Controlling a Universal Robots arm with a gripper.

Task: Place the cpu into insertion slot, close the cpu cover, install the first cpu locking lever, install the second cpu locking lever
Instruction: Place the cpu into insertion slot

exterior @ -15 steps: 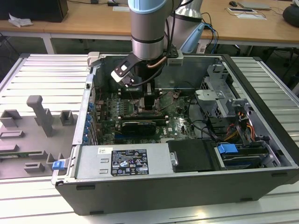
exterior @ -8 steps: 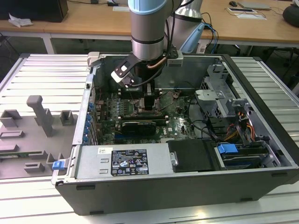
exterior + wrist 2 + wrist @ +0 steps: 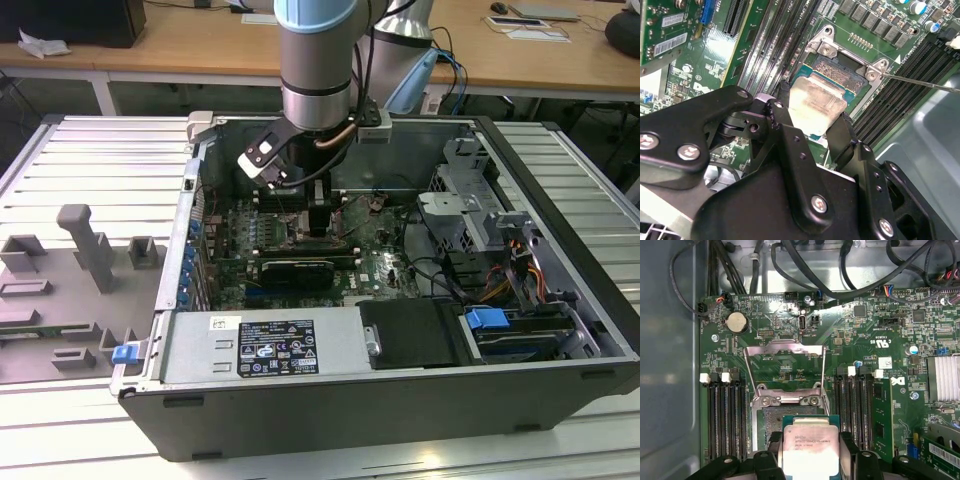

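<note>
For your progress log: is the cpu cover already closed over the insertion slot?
No, the cpu cover stands flipped open, off the insertion slot.

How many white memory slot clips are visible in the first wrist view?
4. Two white clips sit on one side of the raised cpu cover, two on the other; more may be hidden behind the gripper.

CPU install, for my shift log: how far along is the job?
Done: nothing yet. In hand: the black pincer is shut on the pale silver square cpu, holding it over the dark-rimmed square insertion slot, whose pin field is partly uncovered. Left: seating the chip, closing the silver-grey metal cpu cover frame, which stands open, and both locking levers; one thin wire lever sticks out unlatched.
</note>
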